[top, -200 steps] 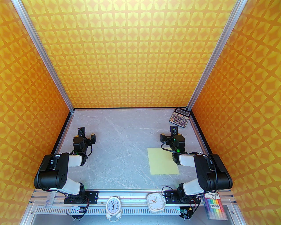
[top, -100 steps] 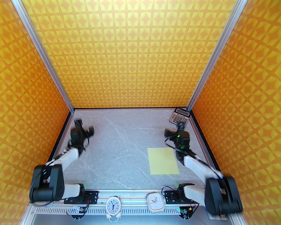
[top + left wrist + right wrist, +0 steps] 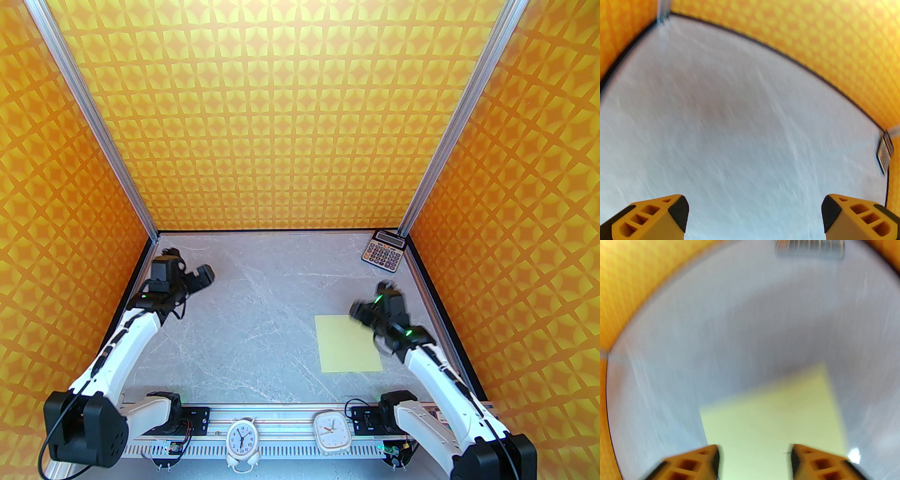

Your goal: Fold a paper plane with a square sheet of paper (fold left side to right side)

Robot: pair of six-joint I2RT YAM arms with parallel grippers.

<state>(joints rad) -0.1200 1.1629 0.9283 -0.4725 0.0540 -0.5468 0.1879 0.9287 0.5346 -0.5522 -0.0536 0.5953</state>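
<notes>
Hovering right fingers (image 3: 693, 462) near square sheet of paper (image 3: 773, 418)

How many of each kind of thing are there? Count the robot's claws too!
Yellow paper sheet: 1
Calculator: 1
Clocks: 2, the round clock and the square clock
Claws: 2, the left claw and the right claw
Total: 6
</notes>
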